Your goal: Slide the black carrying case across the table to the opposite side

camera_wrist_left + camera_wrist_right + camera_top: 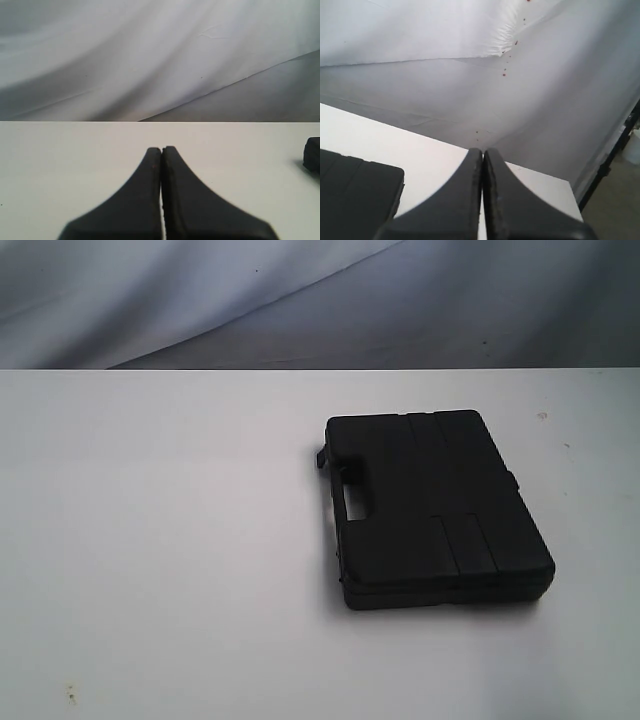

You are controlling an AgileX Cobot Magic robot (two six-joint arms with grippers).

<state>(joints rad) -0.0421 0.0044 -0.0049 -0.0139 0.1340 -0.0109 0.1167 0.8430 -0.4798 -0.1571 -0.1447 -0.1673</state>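
The case (440, 510) lies flat on the table (150, 540) in the exterior view, right of the middle, with its cut-out handle (353, 502) turned to the left and much white table on that side. Neither of my arms shows in this view, so nothing touches the case yet.

In the left wrist view my left gripper (161, 149) has its fingers (145, 200) pressed together and holds nothing. Only a corner of the case appears at the far edge of the picture, well apart from it.

In the right wrist view my right gripper (483, 150) is also fully closed and empty, near the case, which lies beside it without contact.

I judge the main danger is a push away from the middle of the long side: the case would turn instead of sliding straight. If my closed fingers come too high, they may ride over the lid (470, 480); too low, they scrape the table.
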